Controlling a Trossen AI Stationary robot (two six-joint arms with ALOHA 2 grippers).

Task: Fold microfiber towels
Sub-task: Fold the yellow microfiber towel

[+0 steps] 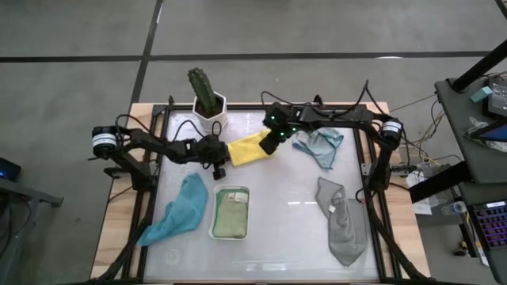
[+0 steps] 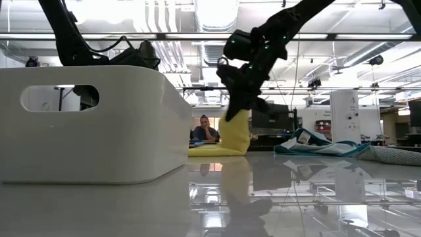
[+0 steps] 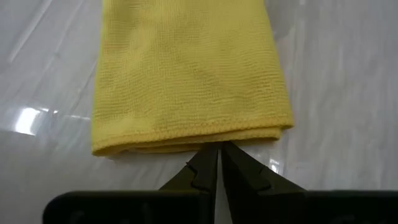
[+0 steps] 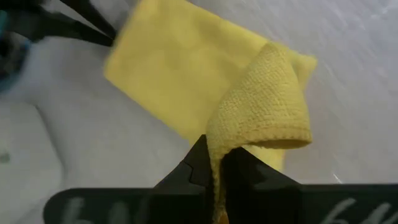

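A yellow towel (image 1: 247, 150), folded into layers, lies between my two grippers near the table's far edge. My left gripper (image 1: 219, 161) is shut at its left end. My right gripper (image 1: 273, 142) is shut on its right end and holds that end raised (image 2: 235, 128). A teal towel (image 1: 181, 210) lies crumpled at the near left. A pale green towel (image 1: 230, 214) lies folded in the white tray (image 1: 212, 229). A light blue towel (image 1: 321, 145) and a grey towel (image 1: 342, 223) lie crumpled on the right. My left gripper pinches the hem of the yellow towel's left edge (image 3: 211, 138) at its middle, with the fingertips only. The fingers slant down from the table's left. That end lies flat on the table. My right gripper pinches the towel's right end (image 4: 216, 146) between its two fingers, slanting down from the right. A corner flap (image 4: 267, 106) curls over beside the fingers. The held end is lifted; the towel slopes down to the table (image 2: 217, 151).
A cactus in a white pot (image 1: 207, 99) stands at the far edge, just behind the left gripper. In the low view the tray's wall (image 2: 85, 125) fills the left. A person (image 2: 205, 129) sits in the room beyond the table. Bare tabletop (image 1: 285, 206) lies in the near middle.
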